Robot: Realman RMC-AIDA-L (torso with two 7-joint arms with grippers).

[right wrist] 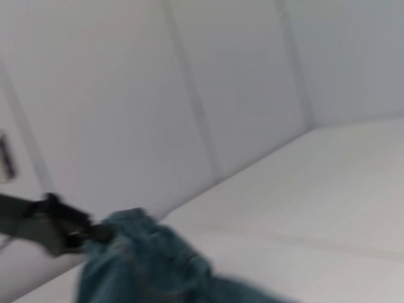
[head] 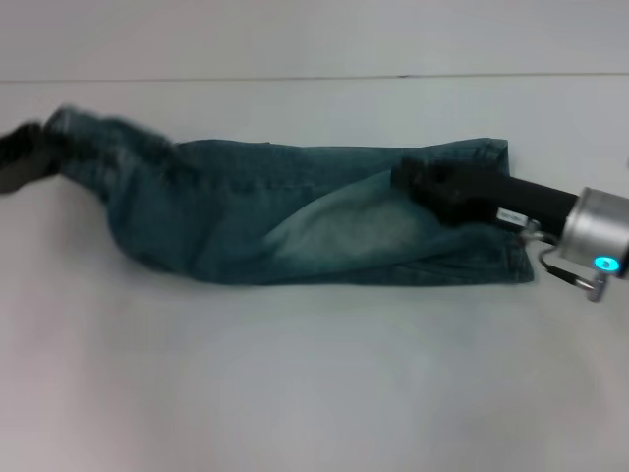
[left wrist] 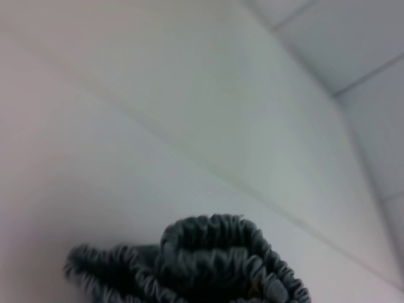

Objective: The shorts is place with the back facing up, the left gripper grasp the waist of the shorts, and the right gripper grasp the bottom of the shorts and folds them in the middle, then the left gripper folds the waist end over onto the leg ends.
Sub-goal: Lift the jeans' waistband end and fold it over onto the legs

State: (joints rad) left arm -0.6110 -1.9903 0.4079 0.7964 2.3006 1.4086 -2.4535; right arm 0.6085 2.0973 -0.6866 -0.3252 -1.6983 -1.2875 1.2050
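Shorts: the long blue denim shorts point(head: 295, 221) with a faded pale patch lie across the middle of the head view, already doubled lengthwise into a narrow band on the white surface point(head: 314, 393).
Long axis: it runs left to right across the frame, waist at the left end, hems at the right end.
Waist: the gathered, ruffled elastic band point(head: 74, 133) is lifted at the upper left of the frame; in the left wrist view it bunches at the bottom edge point(left wrist: 214, 252).
Left gripper: the black two-fingered gripper point(head: 25, 157) sits at the left edge, touching the waist; its jaws look closed on the band, judging by the raised cloth.
Right gripper: the black gripper on the silver wrist with the cyan light point(head: 418, 179) lies over the leg ends point(head: 506, 251) at the right; I cannot tell how its jaws stand, nor whether they hold cloth.
Deciding relation: the leg ends lie to the right of the left jaws, straight along the long axis, so the waist would have to travel rightward over the cloth.
Nearer arm: the left, which has the waist.
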